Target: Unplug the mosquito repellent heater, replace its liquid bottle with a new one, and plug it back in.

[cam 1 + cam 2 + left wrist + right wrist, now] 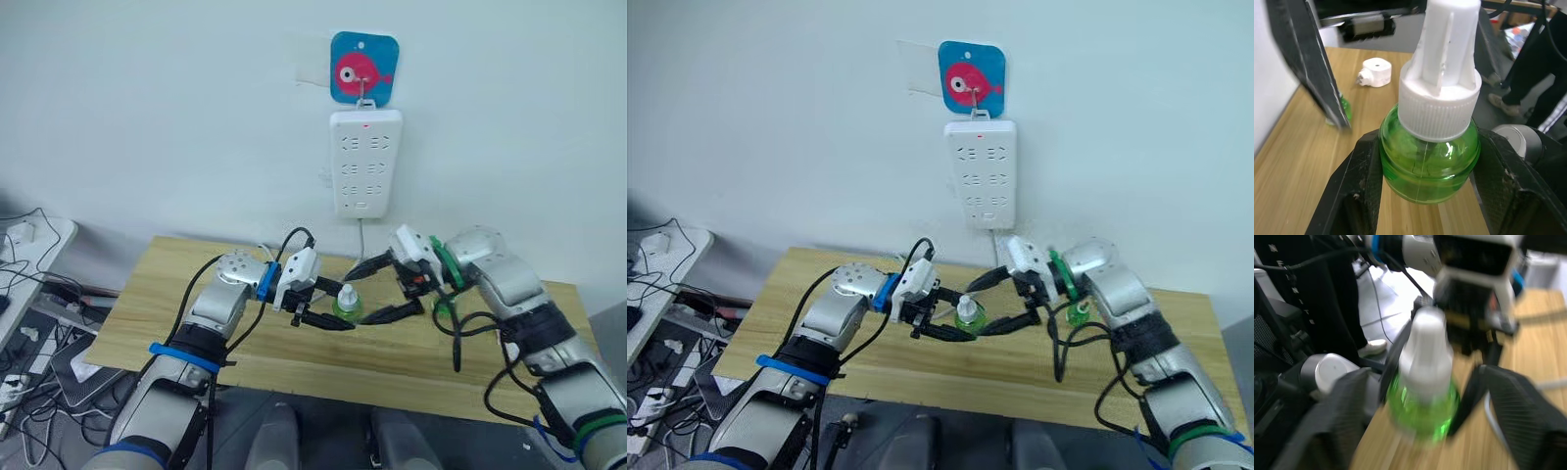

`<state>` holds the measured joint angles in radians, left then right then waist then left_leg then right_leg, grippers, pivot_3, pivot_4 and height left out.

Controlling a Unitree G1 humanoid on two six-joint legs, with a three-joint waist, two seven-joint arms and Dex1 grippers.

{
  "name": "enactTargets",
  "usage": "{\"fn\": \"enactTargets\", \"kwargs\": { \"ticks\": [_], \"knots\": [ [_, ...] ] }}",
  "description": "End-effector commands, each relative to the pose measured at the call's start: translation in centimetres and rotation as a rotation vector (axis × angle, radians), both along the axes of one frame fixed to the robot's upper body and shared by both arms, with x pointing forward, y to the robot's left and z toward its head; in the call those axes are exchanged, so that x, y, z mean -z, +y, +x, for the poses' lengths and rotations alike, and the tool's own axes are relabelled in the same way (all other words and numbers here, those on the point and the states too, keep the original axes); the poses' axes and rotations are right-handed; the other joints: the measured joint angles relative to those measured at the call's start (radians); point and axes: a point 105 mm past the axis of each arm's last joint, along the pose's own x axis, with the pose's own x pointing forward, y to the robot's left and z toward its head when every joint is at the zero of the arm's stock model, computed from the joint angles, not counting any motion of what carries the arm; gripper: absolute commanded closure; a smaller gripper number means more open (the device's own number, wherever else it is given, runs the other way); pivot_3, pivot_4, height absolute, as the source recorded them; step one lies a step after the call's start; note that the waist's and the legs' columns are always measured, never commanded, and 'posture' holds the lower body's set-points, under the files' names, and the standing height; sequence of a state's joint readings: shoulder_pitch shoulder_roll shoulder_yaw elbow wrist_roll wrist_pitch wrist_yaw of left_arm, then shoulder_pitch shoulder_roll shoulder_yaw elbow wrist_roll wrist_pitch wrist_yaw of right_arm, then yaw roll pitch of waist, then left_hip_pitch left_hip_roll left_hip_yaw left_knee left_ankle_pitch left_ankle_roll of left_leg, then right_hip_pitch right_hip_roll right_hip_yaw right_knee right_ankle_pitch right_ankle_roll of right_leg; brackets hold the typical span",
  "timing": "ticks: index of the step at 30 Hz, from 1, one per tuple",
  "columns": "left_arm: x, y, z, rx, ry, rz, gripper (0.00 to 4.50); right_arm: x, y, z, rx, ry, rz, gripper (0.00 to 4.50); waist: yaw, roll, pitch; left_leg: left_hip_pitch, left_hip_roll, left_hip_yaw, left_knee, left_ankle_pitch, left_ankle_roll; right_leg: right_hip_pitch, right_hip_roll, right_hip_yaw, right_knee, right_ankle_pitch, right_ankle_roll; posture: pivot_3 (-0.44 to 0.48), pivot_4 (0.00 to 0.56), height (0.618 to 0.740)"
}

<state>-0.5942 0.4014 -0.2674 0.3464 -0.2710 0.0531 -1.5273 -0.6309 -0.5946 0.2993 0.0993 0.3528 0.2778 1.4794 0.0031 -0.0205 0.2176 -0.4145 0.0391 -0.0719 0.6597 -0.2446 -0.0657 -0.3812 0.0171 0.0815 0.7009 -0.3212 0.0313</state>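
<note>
White heater seemingly lies sideways.

A wooden table stands against a plain white wall.

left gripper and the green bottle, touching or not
Touching. The left wrist view shows both fingers pressed against the green bottle's sides.

Blurred and cropped parts
Green bottle smeared in right wrist view; cap top cut off in left wrist view.
</note>
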Motion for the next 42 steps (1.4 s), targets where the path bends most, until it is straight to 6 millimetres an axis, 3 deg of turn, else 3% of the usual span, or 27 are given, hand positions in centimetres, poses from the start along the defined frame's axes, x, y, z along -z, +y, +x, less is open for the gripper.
{"fn": "enactTargets", "kwargs": {
  "ticks": [1, 7, 11, 20, 30, 34, 37, 42],
  "knots": [
    [-0.9, -0.2, 0.6, -0.043, -0.027, -0.050, 2.25, -1.6, -0.7, -0.5, 0.117, -0.023, 0.080, 0.04, 0.000, 0.000, 0.000, -0.002, 0.000, -0.001, 0.001, 0.000, 0.000, 0.000, 0.000, -0.002, 0.000, 0.000, 0.000, 0.078, 0.170, 0.740],
    [-1.0, -0.4, 1.4, -0.111, -0.013, -0.078, 2.25, -2.4, -0.4, -1.7, 0.373, -0.041, 0.192, 0.04, -0.008, 0.000, 0.000, -0.003, -0.005, -0.009, 0.001, 0.000, 0.000, 0.000, -0.001, -0.009, 0.004, -0.001, -0.002, 0.057, 0.177, 0.740],
    [-0.9, -0.4, 1.6, -0.121, -0.014, -0.076, 2.25, -2.2, 1.1, -2.7, 0.430, -0.055, 0.212, 0.04, -0.012, 0.000, 0.000, -0.003, -0.006, -0.009, 0.002, 0.001, 0.000, 0.000, -0.001, -0.009, 0.006, -0.002, -0.002, 0.039, 0.178, 0.740],
    [-1.0, -1.0, 1.7, -0.116, -0.007, -0.081, 2.25, -1.5, 2.4, -2.1, 0.534, -0.068, 0.221, 0.04, -0.015, 0.000, 0.000, -0.003, -0.007, -0.009, 0.002, 0.001, 0.000, 0.000, -0.001, -0.009, 0.006, -0.002, -0.001, 0.036, 0.174, 0.740],
    [-0.9, -1.0, 1.4, -0.109, -0.009, -0.080, 2.25, -1.1, 2.5, -1.8, 0.559, -0.078, 0.222, 3.46, -0.027, 0.000, 0.000, -0.003, -0.007, -0.010, 0.002, 0.001, 0.001, 0.000, -0.001, -0.010, 0.006, -0.002, -0.001, 0.045, 0.170, 0.740],
    [-0.8, -1.0, 1.2, -0.105, -0.007, -0.081, 2.25, -1.4, 2.6, -2.1, 0.520, -0.066, 0.228, 3.48, -0.030, 0.000, 0.000, -0.003, -0.007, -0.010, 0.002, 0.001, 0.001, 0.000, -0.001, -0.010, 0.006, -0.002, -0.001, 0.042, 0.172, 0.740],
    [-0.7, -1.0, 1.0, -0.079, -0.004, -0.076, 2.25, -1.5, 3.3, -2.5, 0.399, -0.077, 0.206, 3.48, -0.031, 0.000, 0.000, -0.003, -0.007, -0.010, 0.002, 0.001, 0.001, 0.000, -0.001, -0.010, 0.006, -0.002, -0.001, 0.029, 0.177, 0.740],
    [-0.2, -0.7, -0.3, 0.016, -0.035, -0.031, 2.25, -1.7, 4.0, -1.9, 0.063, -0.040, 0.147, 3.48, -0.039, 0.001, 0.000, -0.001, -0.008, -0.009, 0.002, 0.001, 0.001, 0.001, -0.001, -0.010, 0.008, -0.002, -0.001, 0.046, 0.177, 0.740]
  ]
}}
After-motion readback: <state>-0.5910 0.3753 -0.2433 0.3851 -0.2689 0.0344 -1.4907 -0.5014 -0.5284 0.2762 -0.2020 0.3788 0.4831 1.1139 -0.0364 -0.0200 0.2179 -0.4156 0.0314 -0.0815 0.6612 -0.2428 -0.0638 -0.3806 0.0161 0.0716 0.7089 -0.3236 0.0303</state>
